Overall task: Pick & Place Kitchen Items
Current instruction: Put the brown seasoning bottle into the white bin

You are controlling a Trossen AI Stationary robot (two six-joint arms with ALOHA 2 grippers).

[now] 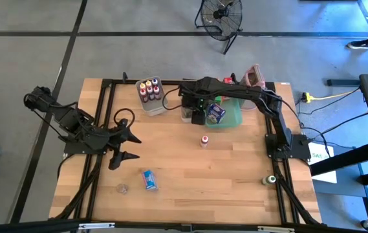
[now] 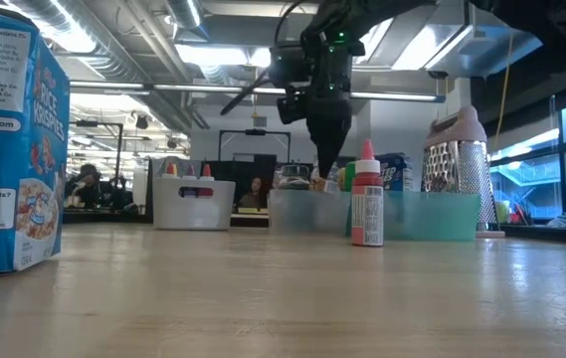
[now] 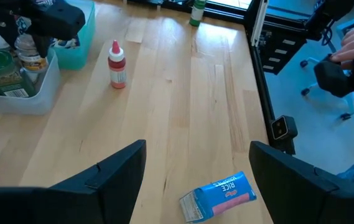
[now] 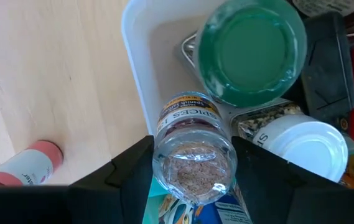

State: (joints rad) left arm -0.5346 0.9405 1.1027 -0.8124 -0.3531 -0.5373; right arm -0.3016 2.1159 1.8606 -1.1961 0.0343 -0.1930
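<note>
The right gripper (image 4: 192, 165) hangs over the clear bin (image 4: 136, 68) at the far side of the bench (image 1: 190, 175), its fingers (image 4: 124, 165) closed on a spice jar (image 4: 192, 146) held base toward the wrist camera. Just beyond the fingers, inside the bin, stand a green-lidded jar (image 4: 251, 50) and a white-capped jar (image 4: 304, 146), so the free space is small.

The step in hand looks like setting the spice jar into the bin. To do it well, the jar should go down into the bare corner by the bin's wall, clear of the green lid, and the fingers should part only once the jar's weight rests on the floor of the bin; released high, it could tip against its neighbours. The fingers should then lift straight up so they do not drag the rim.

The left gripper (image 3: 195, 180) waits high over the near left of the bench, fingers spread wide and empty. A blue box (image 3: 219, 196) stands upright between and just beyond them; a red-capped bottle (image 3: 117, 65) stands well ahead, apart from the bin.
</note>
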